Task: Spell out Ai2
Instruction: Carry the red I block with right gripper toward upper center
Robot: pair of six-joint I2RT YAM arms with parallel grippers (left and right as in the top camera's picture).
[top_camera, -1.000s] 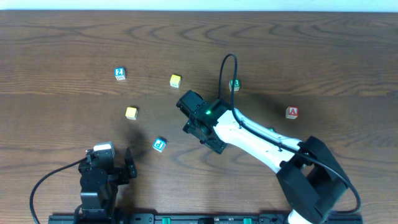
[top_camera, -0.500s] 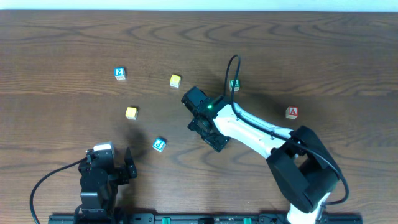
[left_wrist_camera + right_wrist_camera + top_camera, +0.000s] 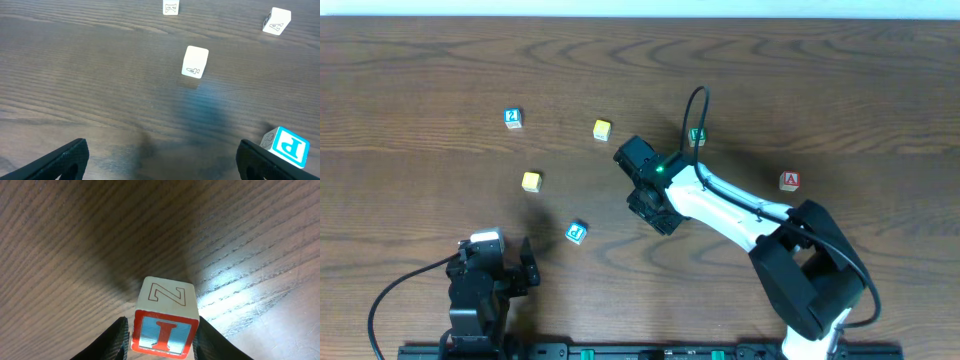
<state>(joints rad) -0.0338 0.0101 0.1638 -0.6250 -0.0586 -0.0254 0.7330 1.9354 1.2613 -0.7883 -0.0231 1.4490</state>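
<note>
Right wrist view puts the matter plainly: the right end effector (image 3: 163,339) is pinching the I block (image 3: 167,311) from either side, its red-framed I face turned toward the camera and a Z face on top, and the block seems to hang just clear of the worktop (image 3: 420,60), a shadow lying on the wood beyond it. From overhead that hold sits near the middle of the worktop. The A block (image 3: 789,181) lies well apart to its right and slightly farther back. The 2 block (image 3: 512,118) lies well apart to the left, toward the far side. So the held letter is already between its two neighbours, but on no common line with them. To my eye the next move depends on choosing a spot for the I that the A can be brought to the left of, and the right arm is clearly the nearer to that A. The left end effector (image 3: 165,157) rests spread wide and empty at the near left, with the P block (image 3: 286,146) just by its right finger.
</note>
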